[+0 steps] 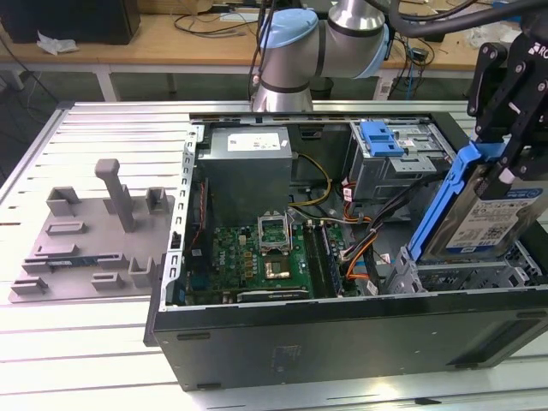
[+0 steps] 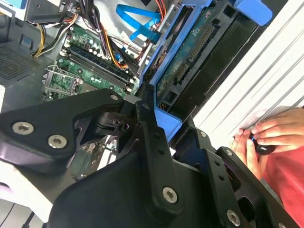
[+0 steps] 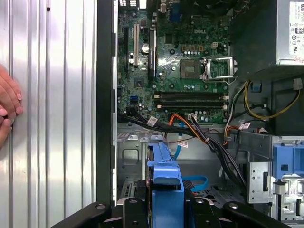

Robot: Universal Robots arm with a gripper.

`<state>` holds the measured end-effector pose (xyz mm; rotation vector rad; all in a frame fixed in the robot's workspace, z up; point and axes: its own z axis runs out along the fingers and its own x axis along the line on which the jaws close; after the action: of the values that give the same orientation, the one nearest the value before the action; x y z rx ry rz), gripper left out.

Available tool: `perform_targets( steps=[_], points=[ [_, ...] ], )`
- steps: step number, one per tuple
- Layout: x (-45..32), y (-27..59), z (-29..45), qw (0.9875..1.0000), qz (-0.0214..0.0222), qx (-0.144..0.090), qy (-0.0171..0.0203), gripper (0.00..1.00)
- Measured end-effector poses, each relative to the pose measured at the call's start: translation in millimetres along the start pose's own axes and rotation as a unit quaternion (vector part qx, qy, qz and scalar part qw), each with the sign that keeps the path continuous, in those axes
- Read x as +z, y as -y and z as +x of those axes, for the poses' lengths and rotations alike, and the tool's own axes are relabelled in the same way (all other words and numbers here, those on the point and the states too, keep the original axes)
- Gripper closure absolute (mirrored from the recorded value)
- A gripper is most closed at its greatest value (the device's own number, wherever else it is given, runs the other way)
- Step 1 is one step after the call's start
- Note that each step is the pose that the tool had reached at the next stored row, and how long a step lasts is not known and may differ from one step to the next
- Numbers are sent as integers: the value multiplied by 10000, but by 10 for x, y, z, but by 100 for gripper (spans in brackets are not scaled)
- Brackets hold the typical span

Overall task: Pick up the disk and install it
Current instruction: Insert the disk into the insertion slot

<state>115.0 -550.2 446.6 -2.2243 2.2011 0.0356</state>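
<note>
Gripper [image 1: 505, 164] around tilted disk [image 1: 490, 224]

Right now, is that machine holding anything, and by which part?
Yes: its black fingers grip the upper end of a flat silver hard drive framed by a blue plastic bracket.

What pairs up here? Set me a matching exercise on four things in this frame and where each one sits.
Things:
1. disk
2. motherboard
3. grey fixture plate
4. power supply

Places:
A. on the ribbed table, at the exterior view's left of the computer case
B. flat on the case floor
C. held tilted in the gripper, over the case
D. in the case corner nearest the arm

Pairs: 1-C, 2-B, 3-A, 4-D
</note>
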Motion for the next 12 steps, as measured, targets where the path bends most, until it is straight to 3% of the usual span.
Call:
perform_targets(
  steps=[12],
  points=[
    [85,10,20,10000,0,0,0,63]
  ],
)
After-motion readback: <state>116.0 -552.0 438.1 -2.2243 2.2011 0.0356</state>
